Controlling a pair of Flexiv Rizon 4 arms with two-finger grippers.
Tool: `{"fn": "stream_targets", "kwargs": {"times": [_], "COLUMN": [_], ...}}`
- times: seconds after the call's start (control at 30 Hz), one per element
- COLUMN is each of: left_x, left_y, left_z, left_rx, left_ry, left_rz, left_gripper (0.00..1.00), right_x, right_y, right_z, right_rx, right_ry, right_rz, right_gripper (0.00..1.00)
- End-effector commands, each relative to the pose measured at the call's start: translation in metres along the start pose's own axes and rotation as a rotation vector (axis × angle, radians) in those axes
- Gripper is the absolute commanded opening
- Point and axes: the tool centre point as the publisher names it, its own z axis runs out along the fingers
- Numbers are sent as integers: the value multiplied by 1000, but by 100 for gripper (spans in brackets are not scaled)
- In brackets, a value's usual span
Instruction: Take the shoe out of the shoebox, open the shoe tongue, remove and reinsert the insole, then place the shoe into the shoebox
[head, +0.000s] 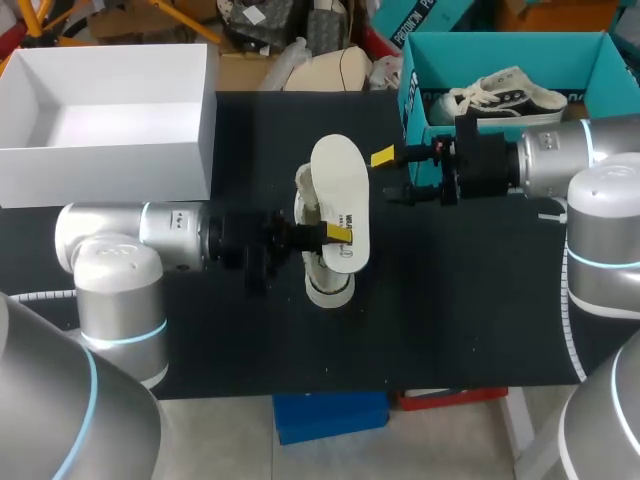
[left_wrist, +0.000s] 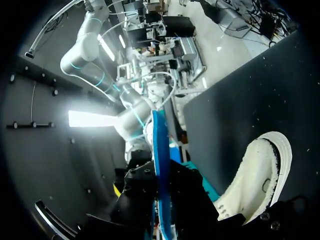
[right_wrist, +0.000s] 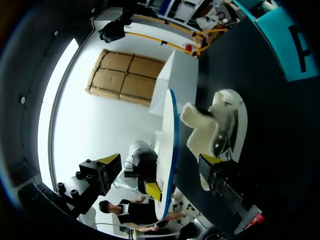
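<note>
White insole (head: 340, 190) here, blue underneath, dark print at its heel. Shoe (head: 325, 280) creamy white. Table (head: 460, 300) plain black. One box (head: 110, 175) all white, the shoebox (head: 500, 50) teal, and inside it a white sneaker (head: 505, 95) with a black stripe. Fingertips (head: 383, 156) bright yellow.

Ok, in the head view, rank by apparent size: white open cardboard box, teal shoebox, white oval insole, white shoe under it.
1. white open cardboard box
2. teal shoebox
3. white oval insole and white shoe: unranked; the insole is nearer the camera and hides part of the shoe.
</note>
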Motion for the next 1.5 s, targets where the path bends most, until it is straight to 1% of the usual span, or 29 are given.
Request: {"fn": "stream_targets", "kwargs": {"times": [0.03, 0.3, 0.47, 0.5, 0.53, 0.57, 0.6, 0.67, 0.7, 0.73, 0.77, 0.83, 0.87, 0.9, 0.93, 1.0, 1.17, 1.37, 1.43, 1.5], "left_x": [0, 0, 0, 0, 0, 0, 0, 0, 0, 0, 0, 0, 0, 0, 0, 0, 0, 0, 0, 0], "left_y": [-1, -1, -1, -1, -1, -1, -1, -1, -1, -1, -1, -1, -1, -1, -1, -1, -1, -1, -1, -1], "left_z": [1, 1, 1, 1, 1, 1, 1, 1, 1, 1, 1, 1, 1, 1, 1, 1, 1, 1, 1, 1], "left_rx": [-1, -1, -1, -1, -1, -1, -1, -1, -1, -1, -1, -1, -1, -1, -1, -1, -1, -1, -1, -1], "left_ry": [3, 3, 3, 3, 3, 3, 3, 3, 3, 3, 3, 3, 3, 3, 3, 3, 3, 3, 3, 3], "left_rz": [2, 2, 2, 2, 2, 2, 2, 2, 2, 2, 2, 2, 2, 2, 2, 2, 2, 2, 2, 2], "left_gripper": [0, 0, 0, 0, 0, 0, 0, 0, 0, 0, 0, 0, 0, 0, 0, 0, 0, 0, 0, 0], "right_x": [0, 2, 7, 8, 8, 9, 9, 8, 6, 4, 3, -2, -4, -6, -7, -9, -12, -10, -9, -9], "right_y": [0, 1, 2, 2, 3, 3, 3, 3, 2, 1, 0, -4, -5, -7, -8, -10, -13, -12, -11, -11], "right_z": [1, 4, 11, 13, 15, 17, 18, 23, 26, 29, 32, 38, 41, 44, 47, 52, 57, 57, 57, 56], "right_rx": [0, 10, 22, 28, 30, 35, 45, 59, 71, 78, 79, 85, 88, 90, 90, 92, 90, 90, 90, 91], "right_ry": [-1, 63, 103, 111, 114, 115, 121, 126, 128, 132, 135, 144, 146, 150, 155, 159, 167, 161, 158, 155], "right_rz": [0, 37, 69, 77, 81, 82, 88, 102, 113, 122, 129, 143, 148, 153, 157, 161, 170, 164, 162, 161], "right_gripper": [100, 100, 100, 94, 85, 87, 86, 73, 73, 76, 74, 58, 53, 50, 50, 45, 44, 39, 31, 17]}}
